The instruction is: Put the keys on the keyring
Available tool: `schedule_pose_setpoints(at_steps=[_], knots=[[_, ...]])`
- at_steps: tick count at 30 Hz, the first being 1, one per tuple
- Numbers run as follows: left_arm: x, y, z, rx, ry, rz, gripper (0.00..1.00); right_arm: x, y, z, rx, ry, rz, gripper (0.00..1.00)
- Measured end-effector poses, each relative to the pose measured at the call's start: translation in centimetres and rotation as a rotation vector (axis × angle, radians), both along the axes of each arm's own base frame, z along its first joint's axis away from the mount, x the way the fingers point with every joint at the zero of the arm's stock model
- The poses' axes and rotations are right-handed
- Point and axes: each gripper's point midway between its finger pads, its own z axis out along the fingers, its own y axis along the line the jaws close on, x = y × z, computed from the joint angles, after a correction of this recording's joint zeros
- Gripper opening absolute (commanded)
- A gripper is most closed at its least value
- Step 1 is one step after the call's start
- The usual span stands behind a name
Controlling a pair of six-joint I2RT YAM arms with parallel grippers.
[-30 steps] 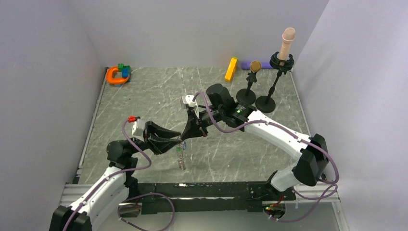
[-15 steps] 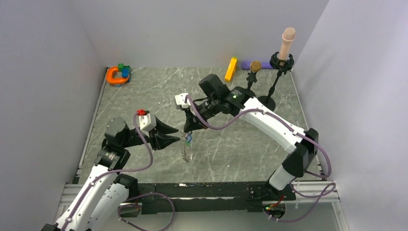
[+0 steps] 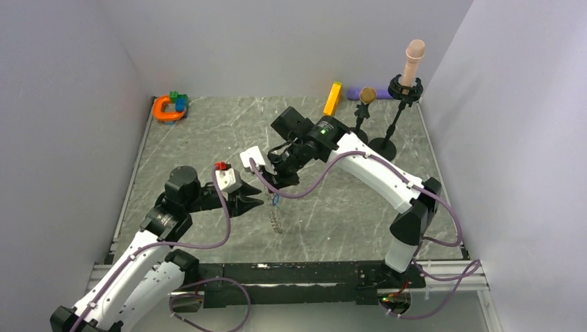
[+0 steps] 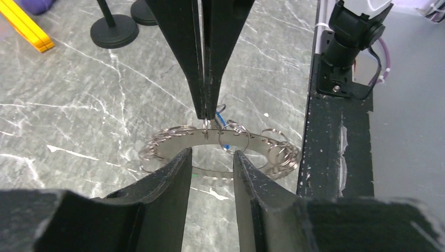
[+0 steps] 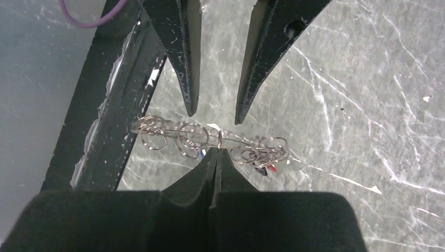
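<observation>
Seen from overhead, the keyring (image 3: 276,220) is a thin glint hanging above the table (image 3: 208,138) between the two arms, too small there to read; the wrist cameras carry the detail. From the right wrist it shows edge-on, as a single bright line. From the left wrist nearly all of its toothed band shows, strung with small wire loops (image 4: 282,153), only small parts of the near side hidden behind the left tool's fingers. The keys (image 5: 264,166) are hard to count: a dark-and-red cluster hangs at one end of the ring and a blue head (image 4: 224,147) near the middle, the rest lost among the loops.

The right tool (image 5: 216,150) has its fingers pressed together on the keyring's edge, right where one small loop sits; whether the grip is on the band or on that loop cannot be told. The left tool (image 4: 212,153) stands spread, its two fingertips just beside the ring and facing the right tool's tips, touching nothing that can be seen.

Two arms, two tools, one keyring. At the table's far edge: one yellow bar (image 3: 333,99), one orange horseshoe toy (image 3: 165,108), two black stands (image 3: 382,146).
</observation>
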Motion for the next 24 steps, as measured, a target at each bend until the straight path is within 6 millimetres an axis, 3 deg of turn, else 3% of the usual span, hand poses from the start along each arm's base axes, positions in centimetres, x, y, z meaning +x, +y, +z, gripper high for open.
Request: schedule_pose_setpoints(at_steps=[11,19,24], knots=[[0.6,-0.3,1.6,-0.042,-0.092,0.054,0.35,-0.2,-0.3,-0.2,-0.033,-0.029,0.022,0.00],[0.6,-1.3,1.2,-0.059,-0.062,0.033,0.33,-0.3,-0.2,0.0,-0.027,-0.017,0.013,0.00],[0.5,-1.5,1.2,-0.065,-0.060,0.028,0.21,-0.4,0.0,0.3,-0.018,-0.009,0.010,0.00]])
